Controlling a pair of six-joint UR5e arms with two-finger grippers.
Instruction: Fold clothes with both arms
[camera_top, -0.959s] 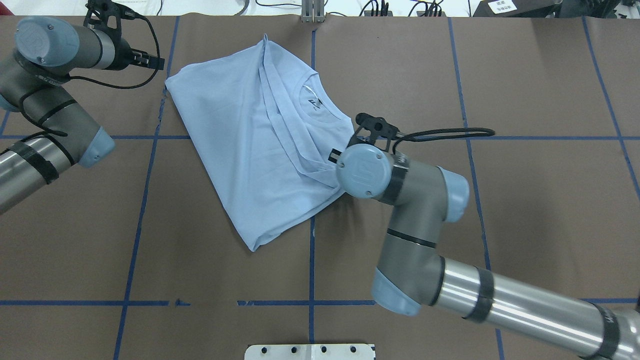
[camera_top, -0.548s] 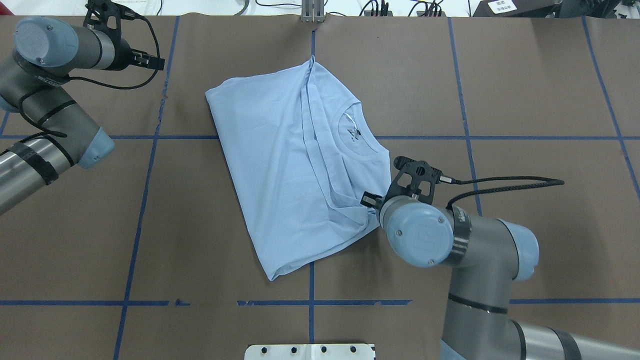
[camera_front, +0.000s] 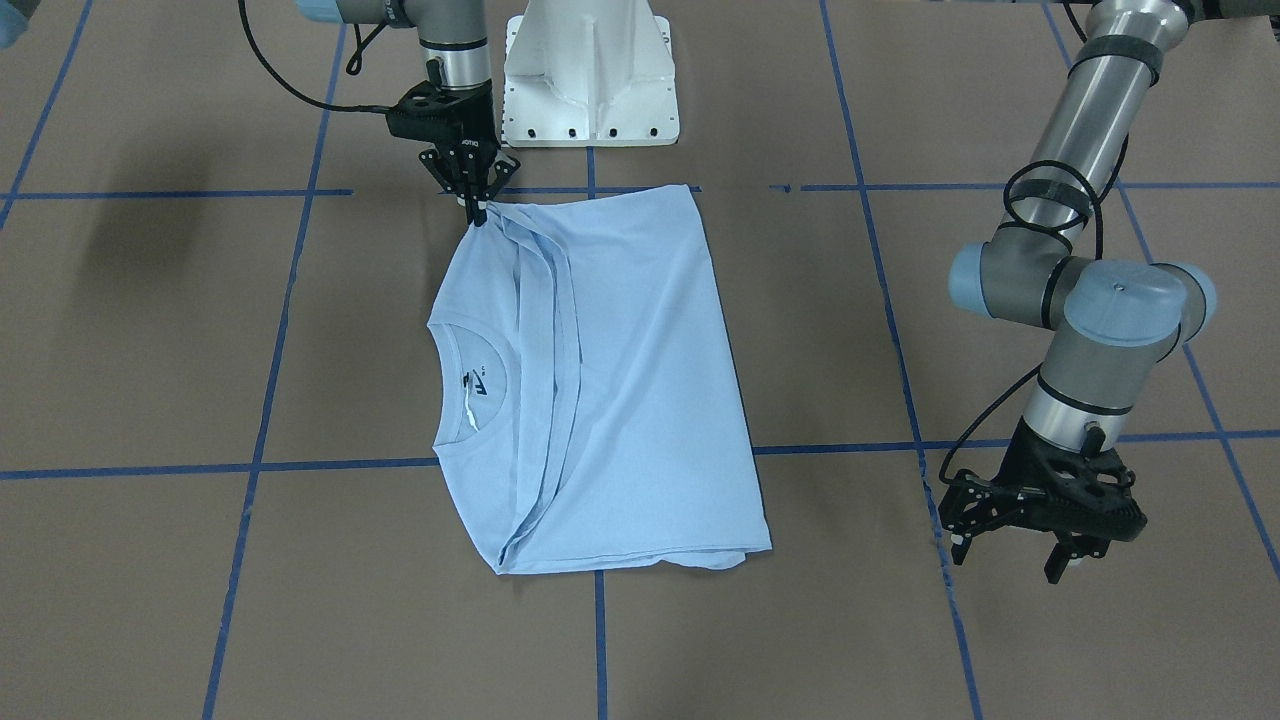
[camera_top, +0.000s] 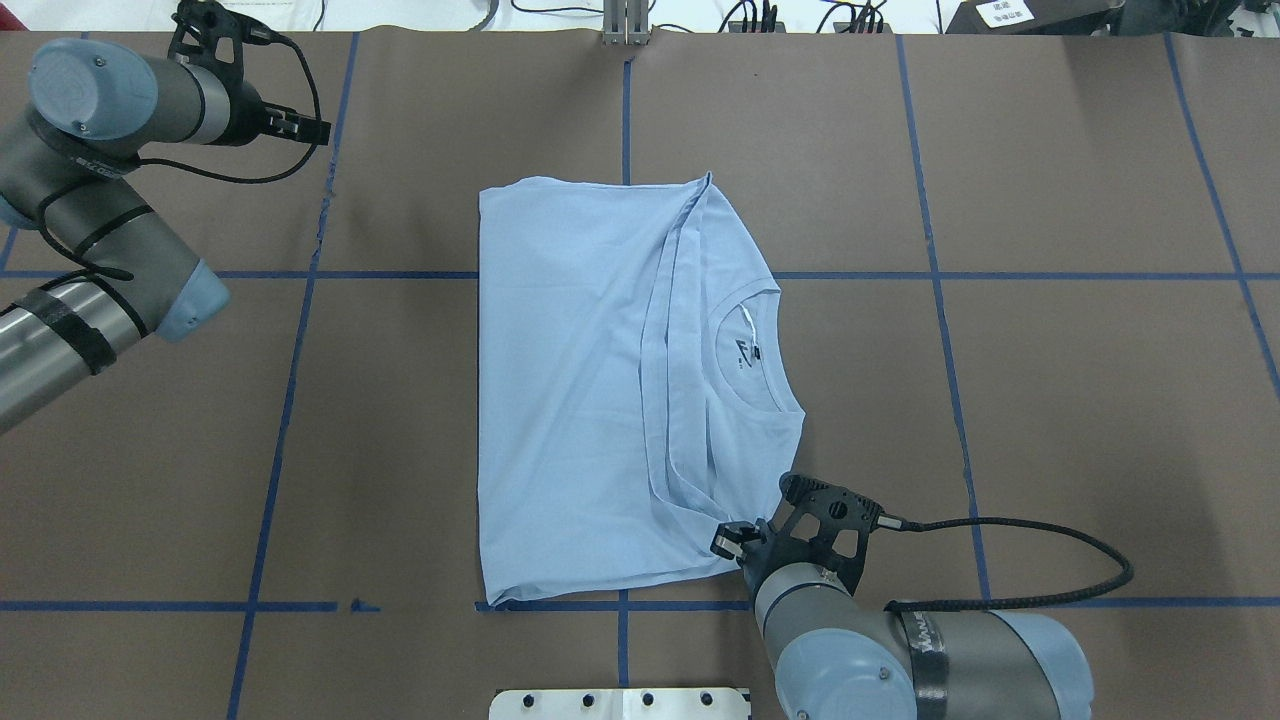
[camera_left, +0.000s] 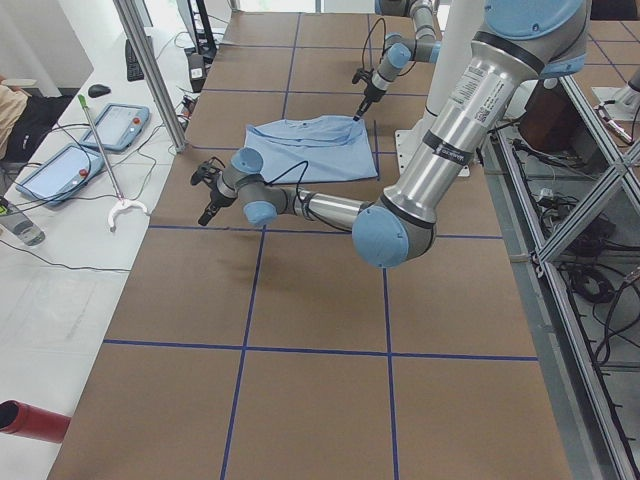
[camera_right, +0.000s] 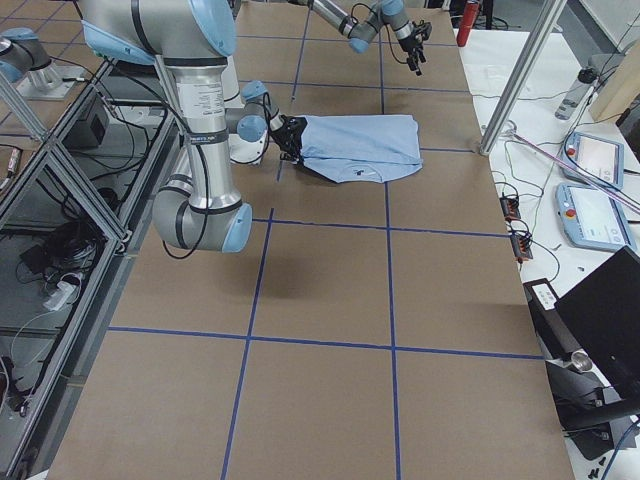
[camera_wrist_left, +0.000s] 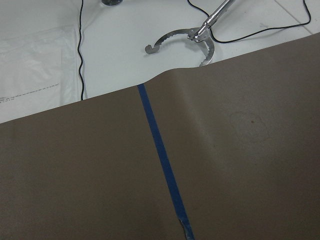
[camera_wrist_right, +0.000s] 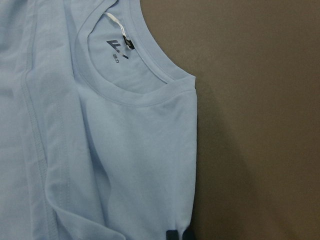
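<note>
The light blue T-shirt (camera_top: 580, 400) lies folded lengthwise in the middle of the brown table, its edges square with the blue tape lines. Its ribbed collar (camera_top: 745, 350) with the dark neck label faces the robot's right. My right gripper (camera_front: 478, 213) is shut on the shirt's corner nearest the robot, and the same gripper (camera_top: 735, 542) shows at that corner from above. The right wrist view shows the collar (camera_wrist_right: 120, 95) and a dark fingertip (camera_wrist_right: 177, 234) on the cloth's edge. My left gripper (camera_front: 1010, 560) hangs open over bare table far to the shirt's left, holding nothing.
The white pedestal base (camera_front: 590, 70) stands just behind the shirt's near edge. Blue tape lines (camera_top: 290, 400) grid the brown table. Beyond the far edge lie cables and a metal grabber tool (camera_wrist_left: 195, 37). A side table with tablets (camera_left: 60, 165) runs along the far side.
The right gripper has dragged the shirt by its corner toward the robot and to the right, turning it until it lies square with the tape lines. The left arm has stayed put.
</note>
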